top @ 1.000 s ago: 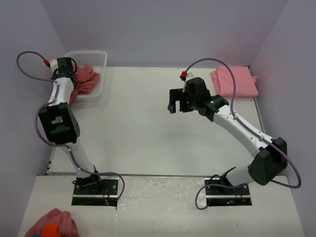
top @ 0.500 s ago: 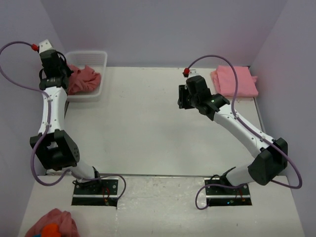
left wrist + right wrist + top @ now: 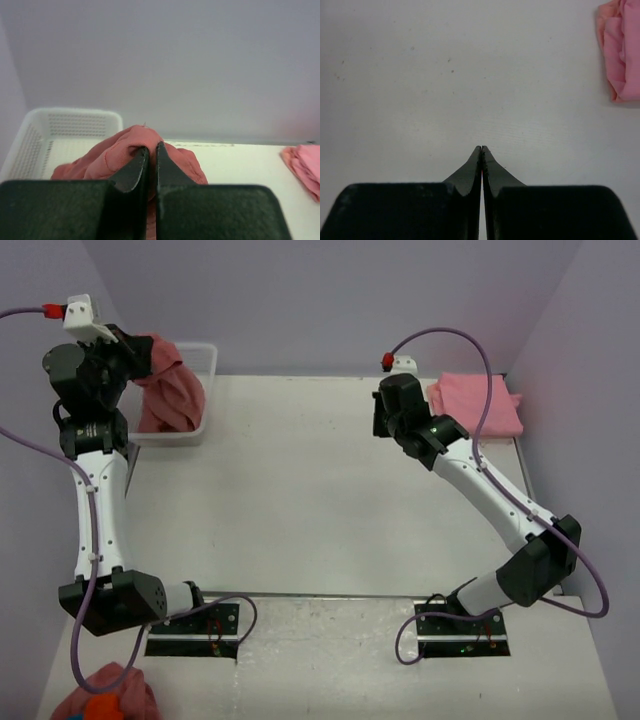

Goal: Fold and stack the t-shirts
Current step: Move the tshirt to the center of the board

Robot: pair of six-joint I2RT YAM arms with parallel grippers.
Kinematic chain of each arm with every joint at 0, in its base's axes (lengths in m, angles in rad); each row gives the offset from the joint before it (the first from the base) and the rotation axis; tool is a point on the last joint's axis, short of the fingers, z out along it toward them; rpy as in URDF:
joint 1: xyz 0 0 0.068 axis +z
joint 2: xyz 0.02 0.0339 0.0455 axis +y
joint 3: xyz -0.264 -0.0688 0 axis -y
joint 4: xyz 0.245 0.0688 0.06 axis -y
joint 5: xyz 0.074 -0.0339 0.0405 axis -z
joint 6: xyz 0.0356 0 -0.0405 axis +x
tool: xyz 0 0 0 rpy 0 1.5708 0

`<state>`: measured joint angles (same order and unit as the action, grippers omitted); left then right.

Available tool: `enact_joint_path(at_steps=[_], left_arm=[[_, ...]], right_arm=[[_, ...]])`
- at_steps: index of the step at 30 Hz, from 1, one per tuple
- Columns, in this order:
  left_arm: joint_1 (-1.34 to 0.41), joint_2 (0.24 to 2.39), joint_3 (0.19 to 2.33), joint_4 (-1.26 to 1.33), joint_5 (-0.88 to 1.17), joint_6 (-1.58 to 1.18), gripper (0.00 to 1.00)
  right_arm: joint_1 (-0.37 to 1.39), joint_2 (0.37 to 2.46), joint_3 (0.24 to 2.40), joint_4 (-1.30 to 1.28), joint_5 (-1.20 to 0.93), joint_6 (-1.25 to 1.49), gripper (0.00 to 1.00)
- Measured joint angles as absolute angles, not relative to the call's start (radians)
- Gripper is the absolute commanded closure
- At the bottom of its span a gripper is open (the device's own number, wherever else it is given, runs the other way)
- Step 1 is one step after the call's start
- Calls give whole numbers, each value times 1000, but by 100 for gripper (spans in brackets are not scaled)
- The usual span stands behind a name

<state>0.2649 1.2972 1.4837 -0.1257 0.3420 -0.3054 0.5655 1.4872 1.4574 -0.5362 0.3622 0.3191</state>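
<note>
the rose-red t-shirt point(image 3: 122, 150) is pinched at a bunched fold by the left pincer point(image 3: 151, 148), whose jaws are clamped tight on the cloth in the upper left of the top view. from that hold the fabric hangs in a loose drape over the left part of the white basket point(image 3: 203, 358); whether its lower edge rests inside i cannot tell. the right pincer point(image 3: 481, 149) is closed on nothing, its tips pressed together above the bare bench point(image 3: 420, 75), right of centre in the top view. just beyond it, at the upper right, a folded salmon-pink t-shirt point(image 3: 482, 405) lies flat on the bench. the cloth looks light and limp, so i expect it to sag and twist from a single pinch and hold no shape by itself. a better hold for spreading would be two points along one hem or at the shoulders, one per pincer, not the crumpled middle. a small pink lump point(image 3: 100, 698) with an orange patch sits at the lower left, well apart.
</note>
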Motion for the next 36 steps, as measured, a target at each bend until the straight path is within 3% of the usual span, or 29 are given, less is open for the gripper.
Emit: enact_joint_path(at_steps=[7,13,23,29,36], left_arm=[[265,1316,1555,6,642,-445,100],[265,1357,1676,318,875,-738,100],[261,1407,1977,580,1016,-1016,100],[231,1361,1798,591,1032,-1023,100],[86,1332,1451,411,974,-816,100]], right_arm=[[513,1489,1460,-538,376,321,100],[504,1479,1405,-523,371,325,100],[424,1454,1372,-523,376,340,100],[332,1397,1425,-525,377,334,100],[320,1336,1493,-526,368,331,100]])
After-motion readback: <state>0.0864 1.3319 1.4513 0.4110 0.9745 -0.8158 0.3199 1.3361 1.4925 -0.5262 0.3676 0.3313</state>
